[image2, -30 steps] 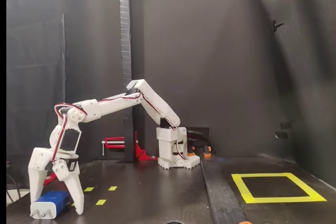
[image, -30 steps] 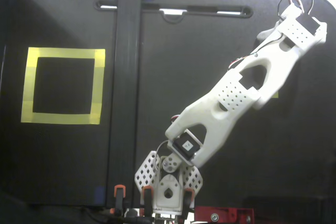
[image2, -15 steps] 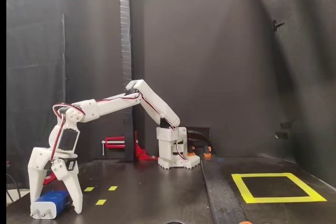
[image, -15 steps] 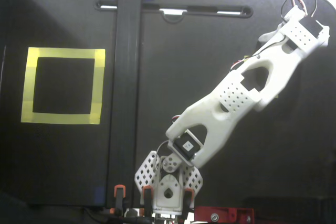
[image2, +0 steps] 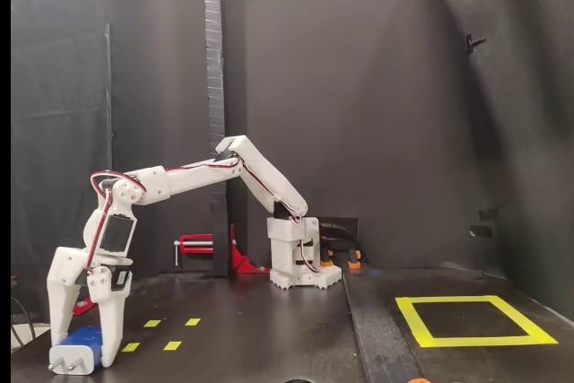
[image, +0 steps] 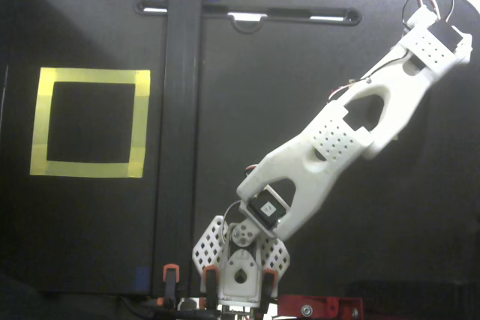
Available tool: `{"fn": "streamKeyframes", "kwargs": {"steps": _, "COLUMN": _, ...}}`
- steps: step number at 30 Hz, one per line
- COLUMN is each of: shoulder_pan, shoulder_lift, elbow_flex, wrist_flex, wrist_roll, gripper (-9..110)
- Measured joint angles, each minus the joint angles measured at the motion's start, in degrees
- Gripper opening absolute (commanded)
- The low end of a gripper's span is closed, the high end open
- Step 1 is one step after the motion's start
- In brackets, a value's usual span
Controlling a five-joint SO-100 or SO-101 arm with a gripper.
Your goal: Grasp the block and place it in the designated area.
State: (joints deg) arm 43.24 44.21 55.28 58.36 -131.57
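Note:
In a fixed view, the dark-blue block (image2: 82, 343) lies on the black table at the far left, its pale prongs (image2: 65, 367) pointing towards the camera. My gripper (image2: 85, 356) reaches down over it, with one finger (image2: 61, 298) on its left and the other (image2: 111, 334) on its right. The jaws are spread and straddle the block, which rests on the table. The yellow-tape square (image2: 471, 341) is far to the right. In the view from above it (image: 90, 76) sits at the left; there the arm (image: 337, 140) stretches to the upper right and hides both gripper and block.
A black upright post (image2: 213, 114) stands behind the arm's base (image2: 300, 266); the dark strip seen from above is a separate flat board on the table. Several tiny yellow tape marks (image2: 170, 345) lie right of the block. A red clamp (image2: 202, 244) sits near the post.

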Motion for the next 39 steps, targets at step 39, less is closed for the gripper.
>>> {"fn": "streamKeyframes", "kwargs": {"steps": 39, "shoulder_pan": -2.90, "shoulder_lift": 14.33, "elbow_flex": 1.93, "wrist_flex": 16.17, "wrist_roll": 6.06, "gripper": 20}}
